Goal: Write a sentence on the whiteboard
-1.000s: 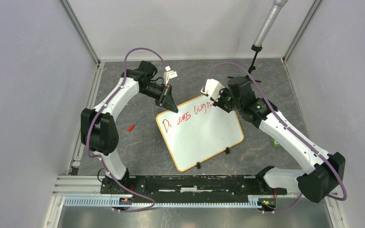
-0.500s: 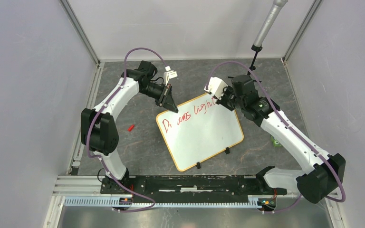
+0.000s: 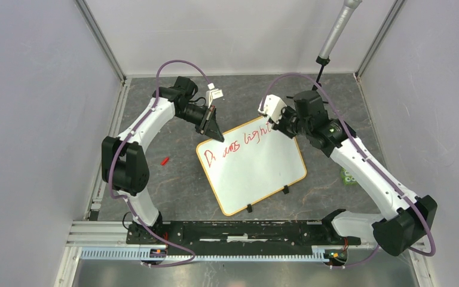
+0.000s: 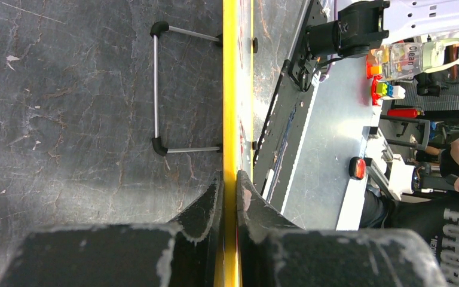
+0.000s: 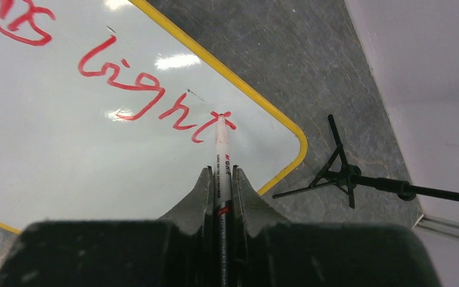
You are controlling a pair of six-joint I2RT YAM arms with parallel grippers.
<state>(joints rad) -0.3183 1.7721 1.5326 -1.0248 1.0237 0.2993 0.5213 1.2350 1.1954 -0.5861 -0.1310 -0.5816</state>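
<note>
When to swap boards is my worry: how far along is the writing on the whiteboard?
Done: the sentence has one red line, a D-word then "light". In hand: the right gripper holds the marker, tip at the final t; the left gripper clamps the whiteboard by its yellow rim. Left: the lower board is blank, so any further words.

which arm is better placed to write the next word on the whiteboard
Right. The right claw is shut on the marker, its tip at the last red word of the sentence on the whiteboard. The left claw is clamped on the whiteboard's edge, apparently steadying it, with no marker.
</note>
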